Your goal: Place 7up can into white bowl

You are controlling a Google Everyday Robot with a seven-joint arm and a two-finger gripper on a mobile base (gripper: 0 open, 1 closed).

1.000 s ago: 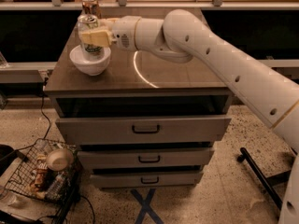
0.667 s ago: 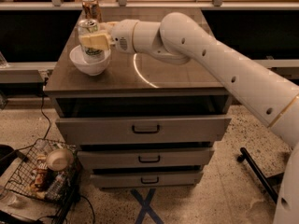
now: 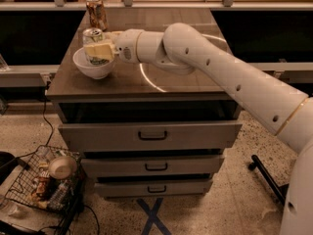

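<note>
So your 7up can (image 3: 92, 34) is upright at the front-left corner of the cabinet top (image 3: 186, 84), with its lower end dipping down inside the rim of the white bowl (image 3: 90, 68). You can't tell whether it's actually touching the bottom of the bowl or just hanging in it. The gripper (image 3: 99, 50) is pinching the can around the middle of its body. Its pale yellowish fingers (image 3: 105, 49) are pressed against the sides, so the silver top pokes out above them and a bit of green label shows below. The gripper comes in from the right, roughly level, and the white arm (image 3: 220, 72) stretches back across the cabinet top toward the lower right. Just behind the bowl, further back on the top, there's a brownish-orange can (image 3: 96, 12) standing upright, clear of both bowl and gripper. Below you've got the drawers (image 3: 151, 135), partly open. On the floor to the left there's a wire basket (image 3: 22, 177) of clutter with a tan bowl (image 3: 62, 167) in it, and a blue tape X (image 3: 154, 215) in front of the cabinet.
</note>
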